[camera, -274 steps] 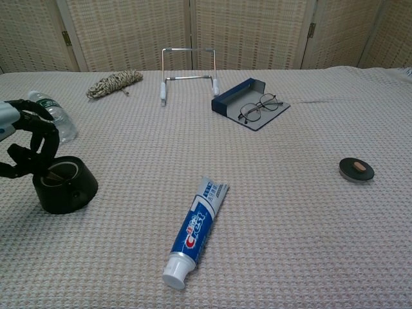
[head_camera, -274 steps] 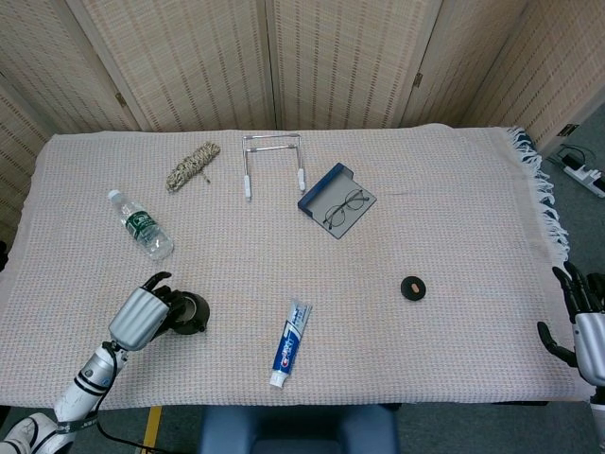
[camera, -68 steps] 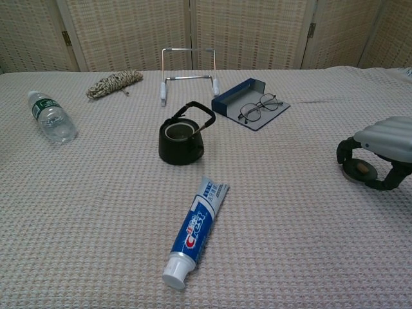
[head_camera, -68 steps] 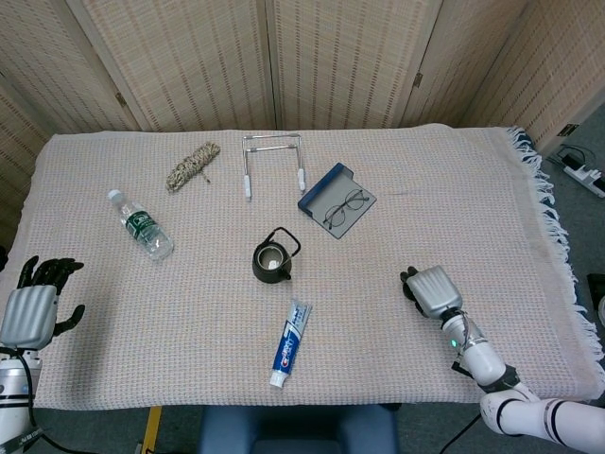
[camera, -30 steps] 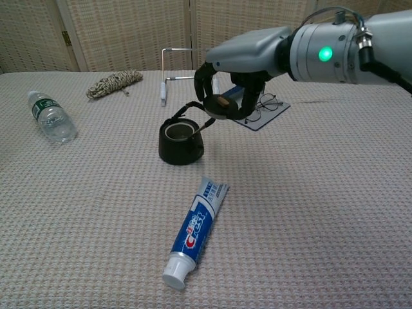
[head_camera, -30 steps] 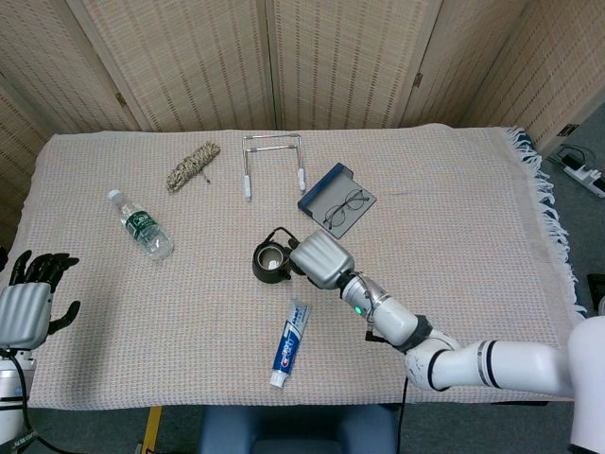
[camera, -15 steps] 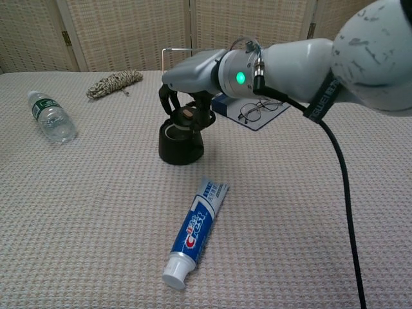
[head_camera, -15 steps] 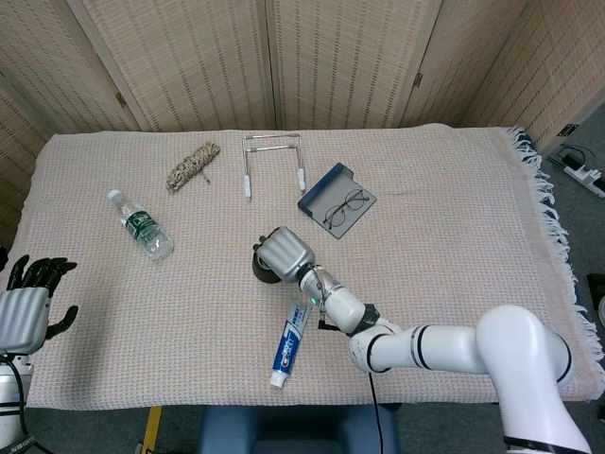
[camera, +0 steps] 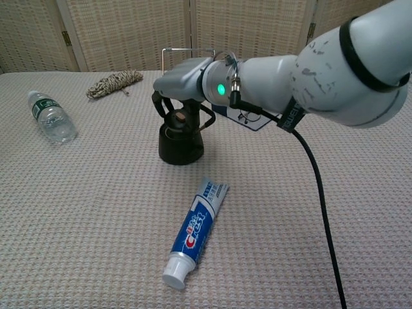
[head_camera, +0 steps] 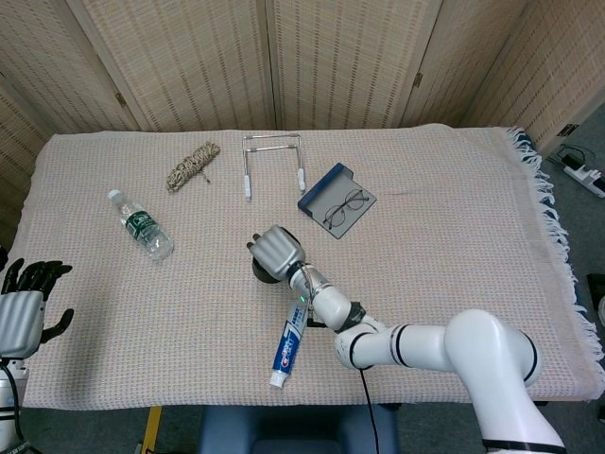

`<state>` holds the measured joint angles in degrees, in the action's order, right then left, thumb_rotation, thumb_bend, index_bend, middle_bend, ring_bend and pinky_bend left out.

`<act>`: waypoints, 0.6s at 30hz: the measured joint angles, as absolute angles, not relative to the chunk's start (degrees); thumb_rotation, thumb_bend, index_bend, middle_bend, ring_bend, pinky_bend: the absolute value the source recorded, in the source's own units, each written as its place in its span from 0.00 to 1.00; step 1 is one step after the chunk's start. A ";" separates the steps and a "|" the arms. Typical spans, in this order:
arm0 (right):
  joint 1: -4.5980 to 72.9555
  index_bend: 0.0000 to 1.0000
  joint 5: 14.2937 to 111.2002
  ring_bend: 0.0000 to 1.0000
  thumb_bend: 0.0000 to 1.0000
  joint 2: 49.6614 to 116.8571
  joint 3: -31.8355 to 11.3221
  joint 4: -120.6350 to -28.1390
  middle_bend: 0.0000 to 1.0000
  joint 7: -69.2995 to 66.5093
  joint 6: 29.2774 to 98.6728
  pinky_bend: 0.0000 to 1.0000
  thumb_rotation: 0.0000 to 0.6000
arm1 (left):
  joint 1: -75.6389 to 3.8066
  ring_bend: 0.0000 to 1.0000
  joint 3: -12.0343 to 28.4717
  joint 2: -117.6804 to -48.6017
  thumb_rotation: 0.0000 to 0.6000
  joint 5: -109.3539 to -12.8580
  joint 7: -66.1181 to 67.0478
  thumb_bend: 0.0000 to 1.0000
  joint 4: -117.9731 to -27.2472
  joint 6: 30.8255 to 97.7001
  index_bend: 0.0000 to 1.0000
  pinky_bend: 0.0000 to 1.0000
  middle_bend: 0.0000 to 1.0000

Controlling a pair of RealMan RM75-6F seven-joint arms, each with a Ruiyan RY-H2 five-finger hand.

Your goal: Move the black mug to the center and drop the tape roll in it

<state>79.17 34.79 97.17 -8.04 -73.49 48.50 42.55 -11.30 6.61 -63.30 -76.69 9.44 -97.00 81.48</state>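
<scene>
The black mug (camera: 181, 149) stands near the middle of the table, its handle up; in the head view only a sliver of the mug (head_camera: 259, 271) shows under my right hand (head_camera: 275, 251). In the chest view my right hand (camera: 187, 80) hovers directly over the mug's mouth. Its curled fingers hold the black tape roll (camera: 181, 118) just above the rim. My left hand (head_camera: 23, 314) hangs off the table's left edge, fingers spread and holding nothing.
A Crest toothpaste tube (camera: 194, 232) lies in front of the mug. A water bottle (head_camera: 139, 224) lies at the left, a rope bundle (head_camera: 193, 164) and a wire stand (head_camera: 273, 161) at the back. Glasses on a blue case (head_camera: 338, 201) sit to the mug's back right.
My right hand carried the tape roll leftward from the table's right side to right over the mug's mouth and slightly lower. The left hand has moved up and out to the table's left edge.
</scene>
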 measured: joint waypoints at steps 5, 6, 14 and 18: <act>79.45 0.27 33.57 0.85 0.39 97.17 -7.07 -74.20 0.26 49.24 43.09 0.82 1.00 | -11.07 0.10 6.60 -63.16 1.00 -76.50 8.98 0.27 -96.90 81.39 0.20 0.00 0.16; 79.50 0.25 33.48 0.85 0.39 97.09 -6.97 -74.39 0.25 49.37 43.28 0.82 1.00 | -11.06 0.10 6.60 -63.19 1.00 -76.54 8.92 0.27 -96.90 81.40 0.20 0.00 0.16; 79.95 0.10 31.95 0.83 0.39 95.44 -6.15 -77.73 0.15 50.90 44.86 0.82 1.00 | -11.22 0.10 6.68 -63.53 1.00 -76.70 8.72 0.27 -96.70 81.06 0.20 0.00 0.16; 79.61 0.10 32.55 0.83 0.39 94.42 -6.01 -80.10 0.17 50.47 45.80 0.82 1.00 | -11.20 0.10 6.72 -63.50 1.00 -76.80 8.53 0.27 -96.56 81.08 0.20 0.00 0.16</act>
<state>79.61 32.55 94.42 -6.01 -80.10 50.47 45.80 -11.20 6.72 -63.50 -76.80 8.53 -96.56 81.08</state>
